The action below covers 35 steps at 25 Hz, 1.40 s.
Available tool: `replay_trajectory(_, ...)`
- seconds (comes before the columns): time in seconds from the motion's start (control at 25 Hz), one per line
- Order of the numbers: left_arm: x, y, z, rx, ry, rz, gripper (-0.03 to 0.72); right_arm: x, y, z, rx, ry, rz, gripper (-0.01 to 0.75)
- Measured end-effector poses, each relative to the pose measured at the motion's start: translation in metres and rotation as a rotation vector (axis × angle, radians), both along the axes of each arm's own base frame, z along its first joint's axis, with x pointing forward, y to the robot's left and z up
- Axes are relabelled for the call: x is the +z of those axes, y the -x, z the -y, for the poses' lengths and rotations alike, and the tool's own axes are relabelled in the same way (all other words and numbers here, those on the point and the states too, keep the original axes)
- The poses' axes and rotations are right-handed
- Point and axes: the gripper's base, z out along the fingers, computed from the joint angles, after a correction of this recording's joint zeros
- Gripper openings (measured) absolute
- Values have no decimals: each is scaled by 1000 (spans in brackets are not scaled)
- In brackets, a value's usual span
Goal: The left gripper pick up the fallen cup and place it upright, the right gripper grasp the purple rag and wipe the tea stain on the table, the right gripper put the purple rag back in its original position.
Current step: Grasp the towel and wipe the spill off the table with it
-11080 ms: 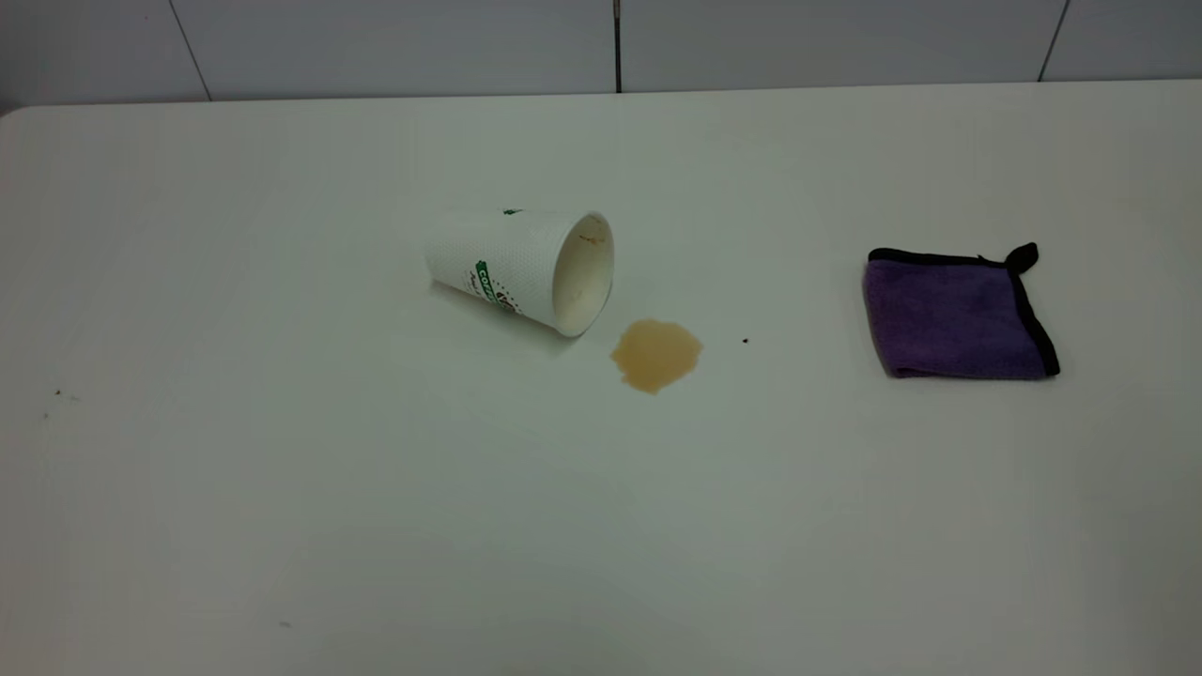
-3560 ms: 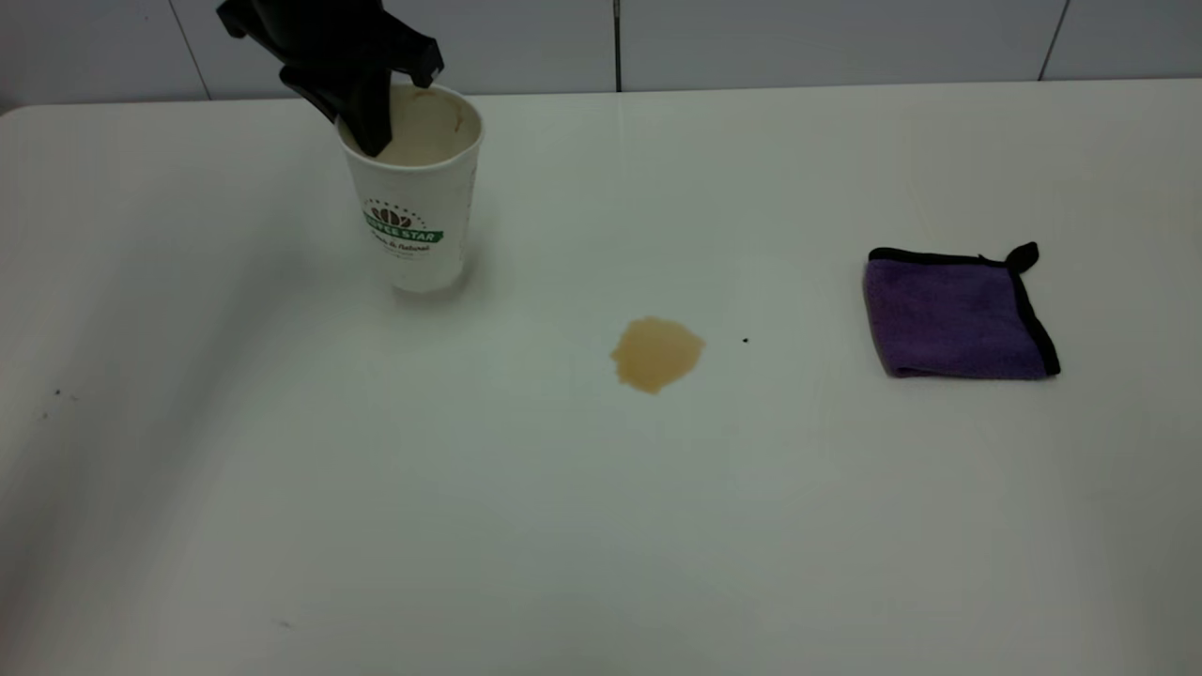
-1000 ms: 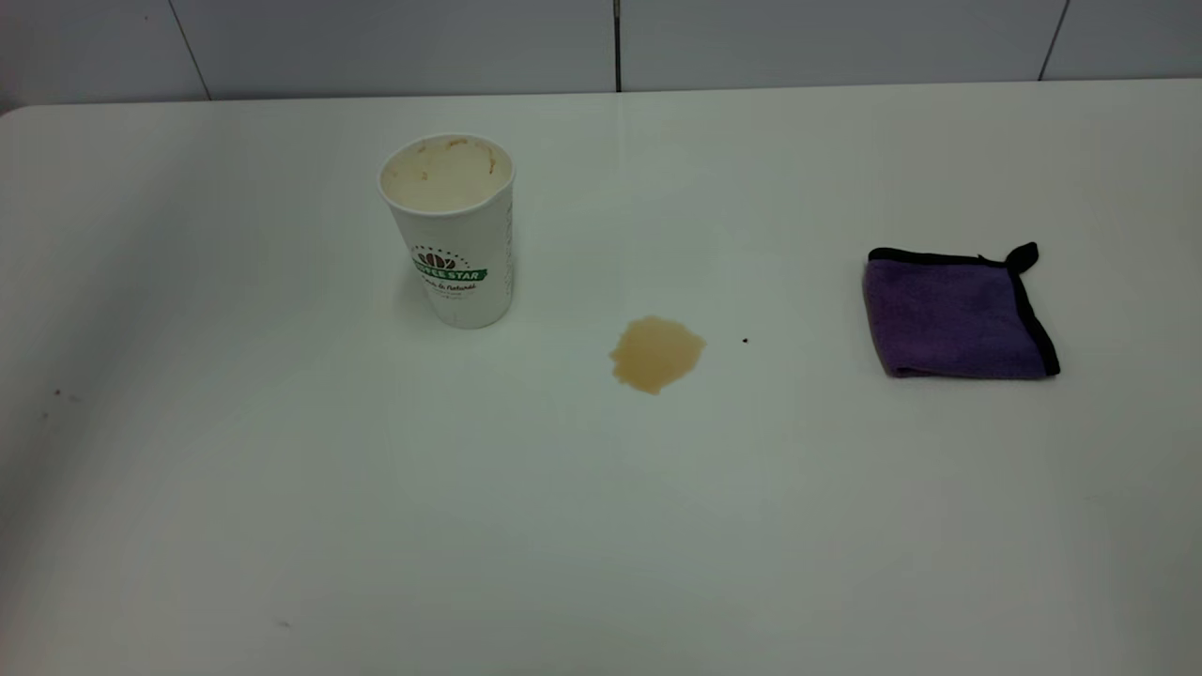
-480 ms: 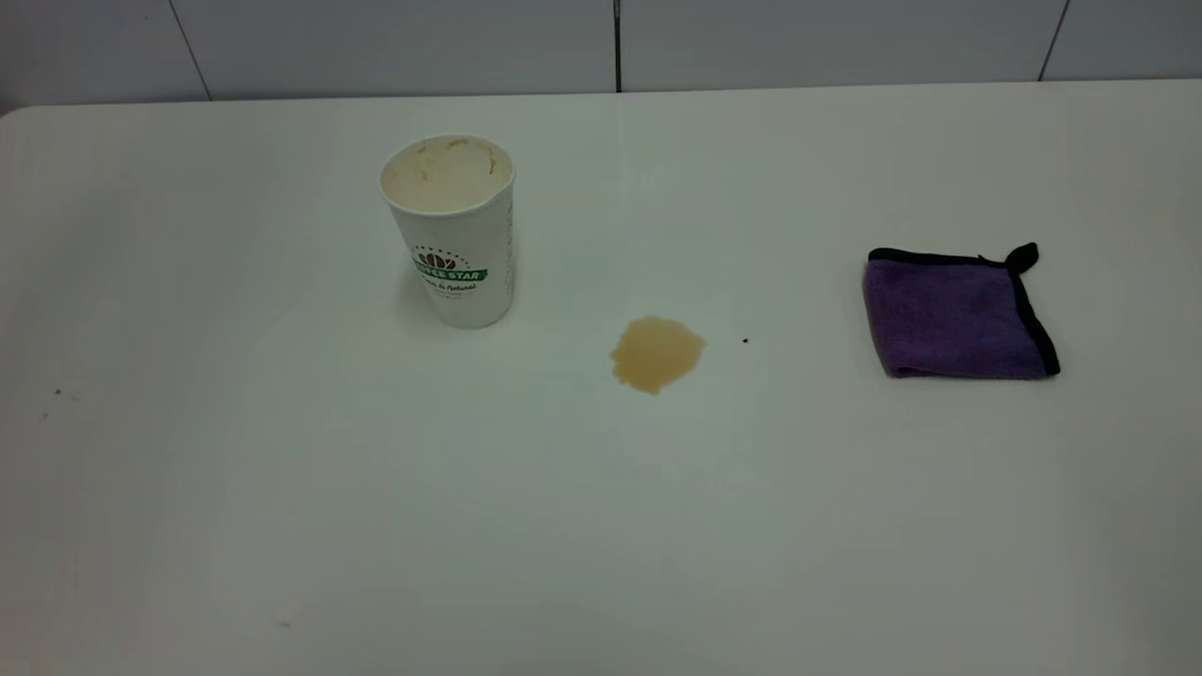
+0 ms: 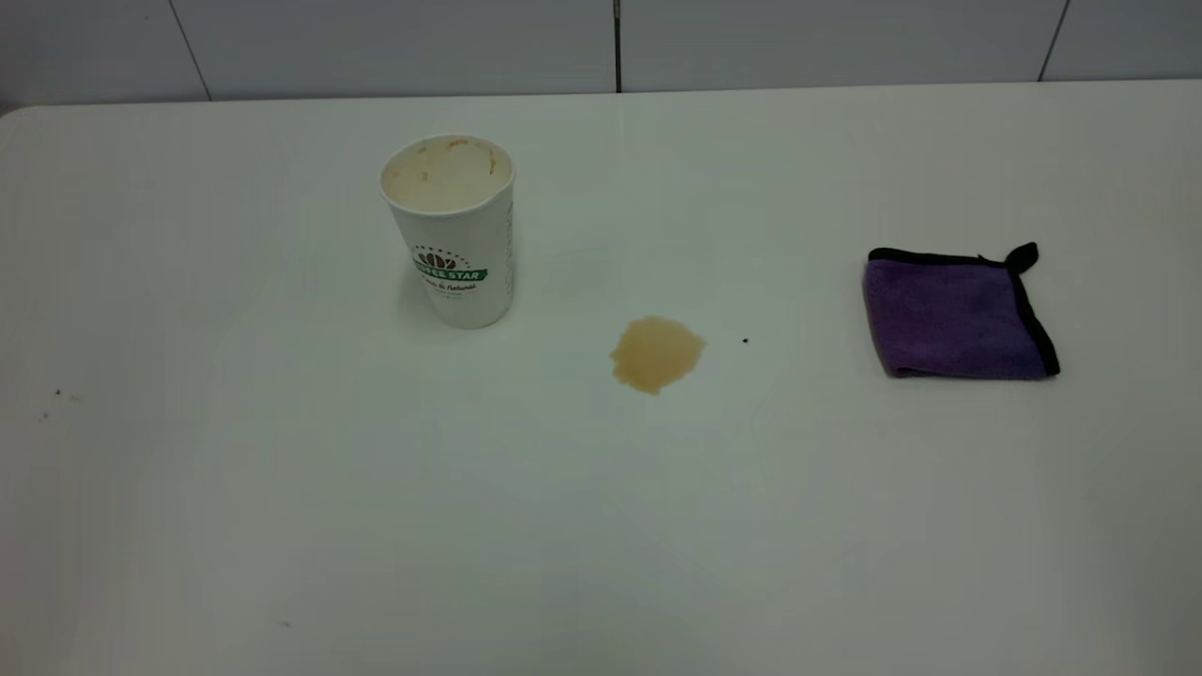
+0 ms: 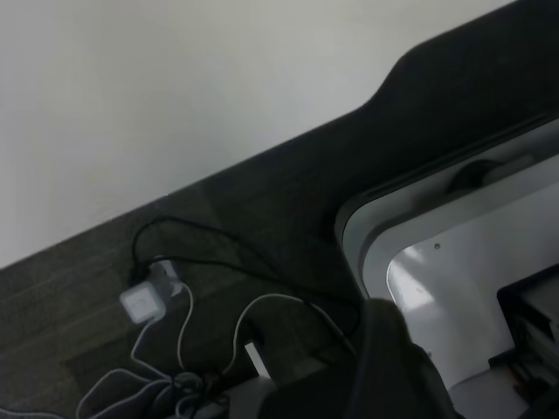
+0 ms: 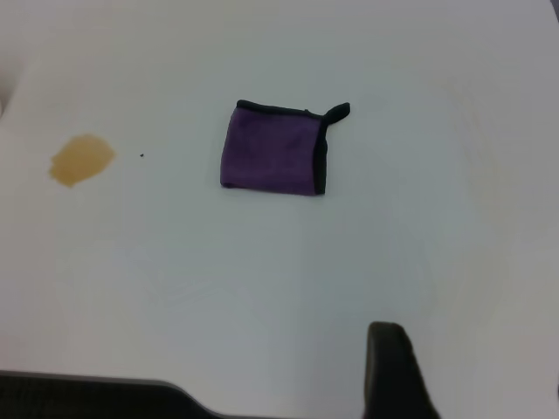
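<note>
Nothing has shifted lately: cup point(image 5: 449, 228) upright, left hand away. My right hand point(image 7: 395, 367), spread unclear, hovers high; I'd descend squarely onto the purple rag point(image 7: 272, 159), well right of the tea stain point(image 5: 655, 353).

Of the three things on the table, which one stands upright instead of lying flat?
The white paper cup, with its open mouth upward. The purple rag lies folded flat, and the tea stain is only a flat brown puddle between them.
</note>
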Motion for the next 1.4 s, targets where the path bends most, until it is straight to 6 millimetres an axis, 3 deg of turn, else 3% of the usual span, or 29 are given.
replay_trajectory(0.16,-16,20,-6,7,19,58,513,0,0,0,0,0,0,480)
replay_trajectory(0.56,-4,59,-17,16,89,283,513,0,0,0,0,0,0,480)
replay_trajectory(1.0,-2,109,-26,224,137,602,513,0,0,0,0,0,0,480)
replay_trajectory(1.4,-3,113,-26,233,140,627,513,0,0,0,0,0,0,480)
